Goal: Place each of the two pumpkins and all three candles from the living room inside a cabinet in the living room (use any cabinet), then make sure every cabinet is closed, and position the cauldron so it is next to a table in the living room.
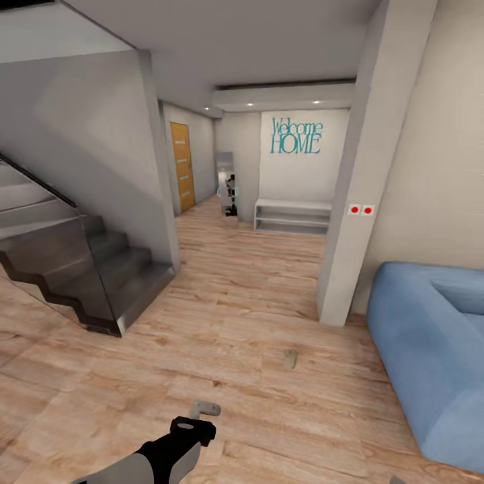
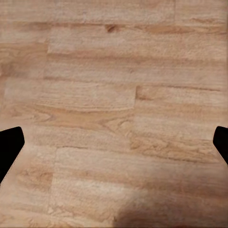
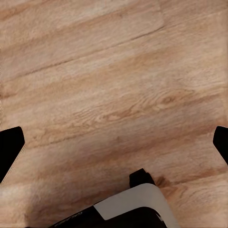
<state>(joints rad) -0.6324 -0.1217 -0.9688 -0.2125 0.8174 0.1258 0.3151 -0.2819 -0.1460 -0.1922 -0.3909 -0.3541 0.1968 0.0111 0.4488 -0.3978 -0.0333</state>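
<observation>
Both grippers, left gripper (image 2: 114,142) and right gripper (image 3: 114,142), are hanging spread apart over wooden floor (image 1: 255,309), while a candle (image 1: 290,359) is standing lower centre near the blue sofa (image 1: 430,363).

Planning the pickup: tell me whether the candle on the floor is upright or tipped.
Upright, it seems. The candle stands as a short grey-beige cylinder on the wood floor, left of the sofa; it is small in the head view, so not certain.

Sofa (image 1: 430,363) cut off by right and bottom edges of head view; staircase (image 1: 74,269) cut off at left. Small grey-beige object (image 1: 290,359) on floor too small to identify. Figure (image 1: 230,191) in far hallway too distant to make out.
</observation>
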